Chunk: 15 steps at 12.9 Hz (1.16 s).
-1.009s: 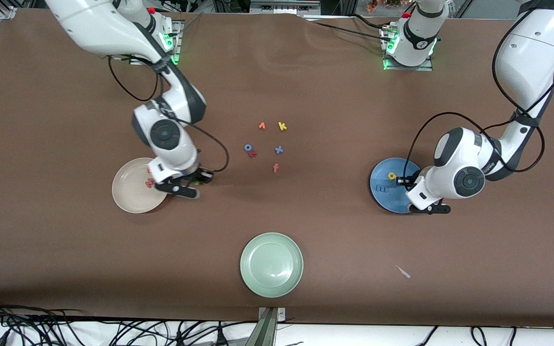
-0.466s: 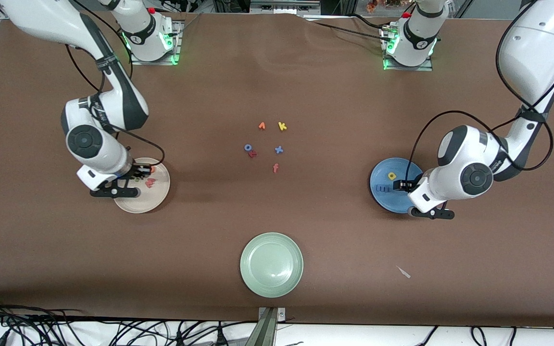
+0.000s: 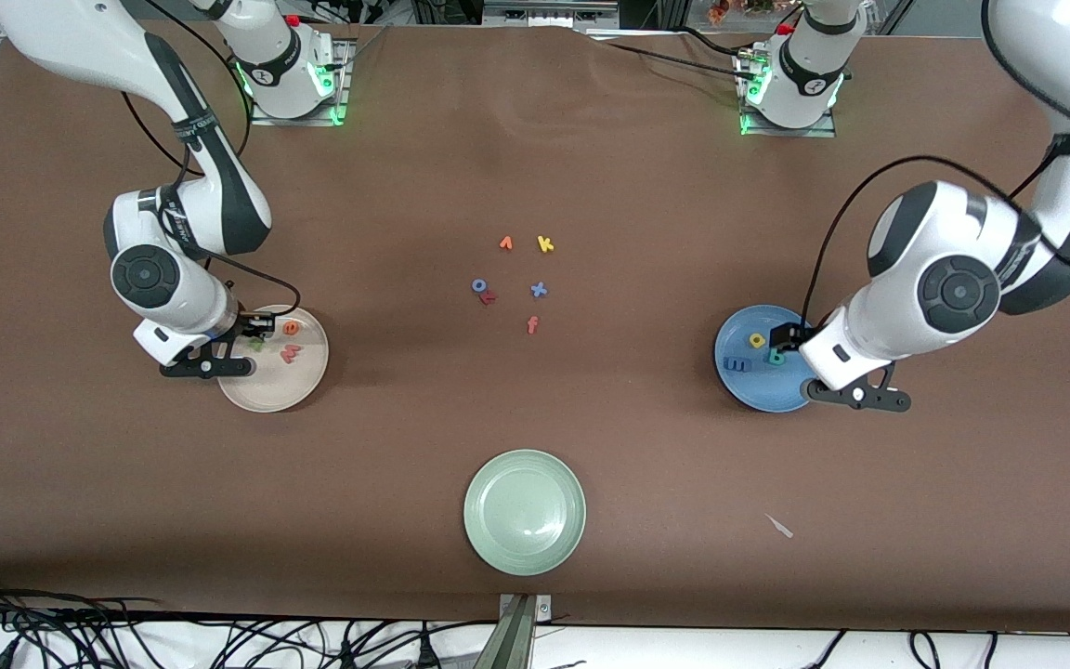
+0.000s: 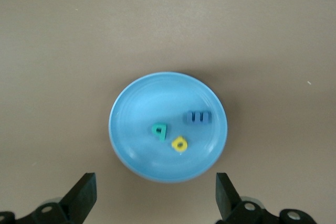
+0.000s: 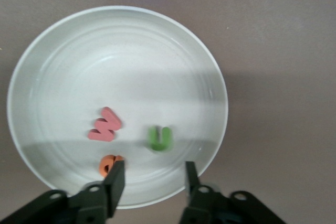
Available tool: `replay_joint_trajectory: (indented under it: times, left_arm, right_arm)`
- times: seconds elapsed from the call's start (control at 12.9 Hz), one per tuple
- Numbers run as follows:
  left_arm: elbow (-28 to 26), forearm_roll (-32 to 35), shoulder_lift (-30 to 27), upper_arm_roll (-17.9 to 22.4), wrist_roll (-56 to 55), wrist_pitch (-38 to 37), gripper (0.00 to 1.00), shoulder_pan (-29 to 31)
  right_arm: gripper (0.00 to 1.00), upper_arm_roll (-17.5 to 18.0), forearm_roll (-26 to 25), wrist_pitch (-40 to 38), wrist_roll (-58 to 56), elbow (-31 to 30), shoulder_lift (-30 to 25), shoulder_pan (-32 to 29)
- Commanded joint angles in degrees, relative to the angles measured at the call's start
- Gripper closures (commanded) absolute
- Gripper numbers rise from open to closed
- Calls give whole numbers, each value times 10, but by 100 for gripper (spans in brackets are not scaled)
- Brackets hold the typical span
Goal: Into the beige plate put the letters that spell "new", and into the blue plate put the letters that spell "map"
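n [image 5: 159,138], e [image 5: 107,164], w [image 5: 105,125] lie in the beige plate [image 3: 307,386], right end effector [image 5: 151,177] over it, fingers apart, empty. m [image 4: 198,117], a [image 4: 180,144], p [image 4: 159,130] sit in the blue plate [image 3: 747,388], left end effector [image 4: 155,195] wide apart above. Leftover letters [image 3: 516,279] cluster mid-desk, 12 o'clock of the green plate [image 3: 525,511].

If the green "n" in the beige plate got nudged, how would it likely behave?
The green "n" lies flat in the beige plate, so it would probably slide, not roll. It looks like light foam and is tiny, so a slight touch should shift it. The plate's raised rim would likely stop it.
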Motion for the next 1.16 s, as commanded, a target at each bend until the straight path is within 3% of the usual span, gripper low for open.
replay_joint_trajectory:
  times: [0.0,0.08,0.16,0.23,0.39,0.47,0.78,0.93,1.09]
  left_arm:
    - [46,-3,-29,-3,55,-55,0,2]
    - [62,-28,-45,9,98,-67,0,0]
    - [78,-80,-64,66,138,-88,0,-12]
    - [83,-141,-94,148,180,-93,0,-61]
    - [77,-165,-132,290,218,-93,0,-165]
    - [59,-164,-158,320,221,-80,0,-187]
    - [-97,-160,-266,329,213,75,0,-188]
    - [-110,-165,-269,345,215,88,0,-192]
    - [-107,-165,-270,355,210,86,0,-209]
  right_arm:
    - [28,1,27,-1,-7,-2,-18,1]
    - [11,1,28,-1,-7,-1,-20,1]
    - [0,3,28,-2,-8,3,-23,2]
    - [0,5,28,-8,-9,11,-28,3]
    - [0,19,46,-36,-9,37,-40,3]
    - [0,21,67,-64,-11,57,-47,3]
    - [0,20,142,-223,-19,148,-105,2]
    - [0,9,162,-283,-67,176,-144,2]
    - [0,-32,177,-341,-98,206,-166,2]
